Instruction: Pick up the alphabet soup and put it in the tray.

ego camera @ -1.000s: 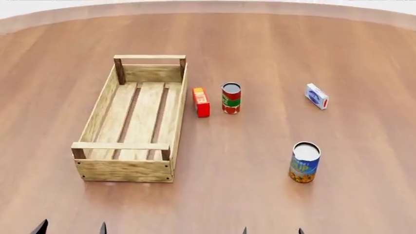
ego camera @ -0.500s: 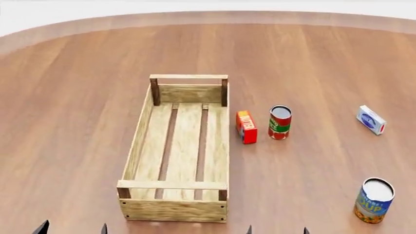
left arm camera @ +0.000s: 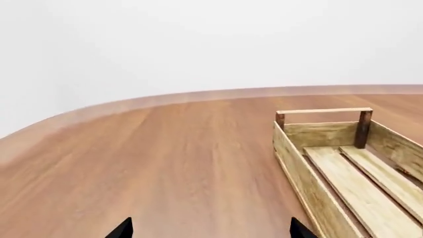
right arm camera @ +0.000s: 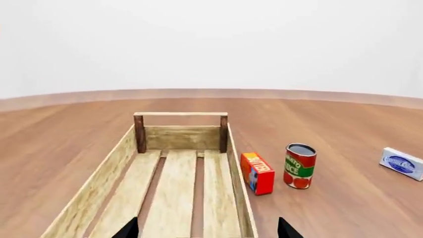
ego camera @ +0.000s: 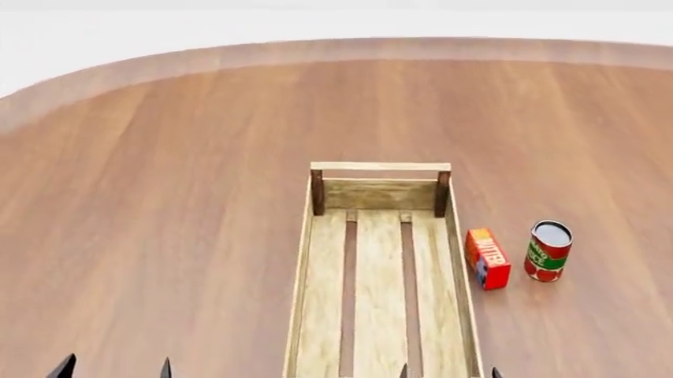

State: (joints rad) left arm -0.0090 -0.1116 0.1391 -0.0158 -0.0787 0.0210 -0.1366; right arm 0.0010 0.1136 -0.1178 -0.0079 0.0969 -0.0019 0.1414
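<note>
The alphabet soup is out of view in every view now. The tray (ego camera: 305, 260), a long crate of pale wooden slats with darker corner posts, lies in the middle of the head view and is empty; it also shows in the left wrist view (left arm camera: 297, 168) and the right wrist view (right arm camera: 99, 188). My left gripper (ego camera: 116, 368) is open at the bottom left, over bare table left of the tray. My right gripper (ego camera: 449, 372) is open at the bottom, over the tray's near right part. Only the dark fingertips (left arm camera: 123, 229) of each show.
A red-and-green can with a grey top (ego camera: 547, 250) and a red-orange box (ego camera: 488, 258) stand right of the tray, also in the right wrist view, can (right arm camera: 299, 165) and box (right arm camera: 258, 172). A white-and-blue box (right arm camera: 401, 163) lies farther right. The round wooden table's edge (ego camera: 210, 55) curves behind.
The head view has swung left: the tray and red can slid right and down in the picture, and the soup can and white-blue box left the frame. Both grippers keep their place.
</note>
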